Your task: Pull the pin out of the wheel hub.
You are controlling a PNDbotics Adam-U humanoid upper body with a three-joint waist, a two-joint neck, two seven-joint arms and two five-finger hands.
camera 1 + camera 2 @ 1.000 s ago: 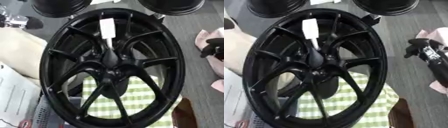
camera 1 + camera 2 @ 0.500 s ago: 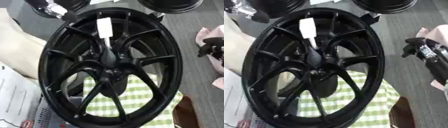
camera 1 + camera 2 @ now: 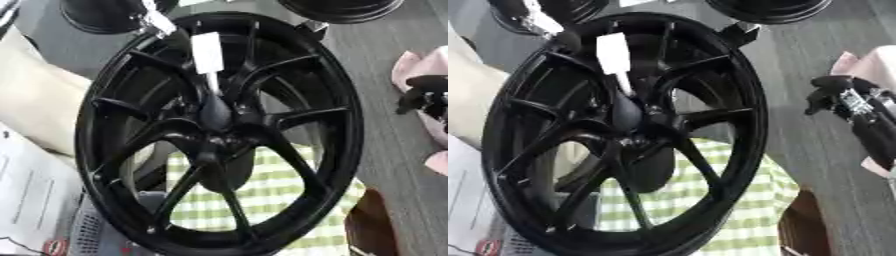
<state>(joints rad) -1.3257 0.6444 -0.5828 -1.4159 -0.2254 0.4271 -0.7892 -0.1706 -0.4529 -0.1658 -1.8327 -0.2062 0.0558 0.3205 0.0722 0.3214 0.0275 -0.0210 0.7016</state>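
A black spoked wheel (image 3: pixel 346 125) stands tilted in the middle of the view. From its hub (image 3: pixel 215 114) a pin (image 3: pixel 208 54) sticks up, a thin stem with a white flat top. My left hand (image 3: pixel 546 24) comes in from the upper left and sits over the wheel's top left rim, a short way left of the pin's white top and apart from it; it is blurred. My right hand (image 3: pixel 840 97) hangs off to the right of the wheel with relaxed fingers and holds nothing.
A green and white checked cloth (image 3: pixel 262 192) lies under the wheel. Two more black wheels (image 3: pixel 346 7) stand at the far edge. Pink cloth (image 3: pixel 420 70) lies right, a cream cushion (image 3: pixel 39 95) and white papers left, and a brown object (image 3: pixel 376 225) at lower right.
My left hand has moved right along the top of the rim, closer to the pin. The right hand has stayed roughly in place. The pin is still in the hub.
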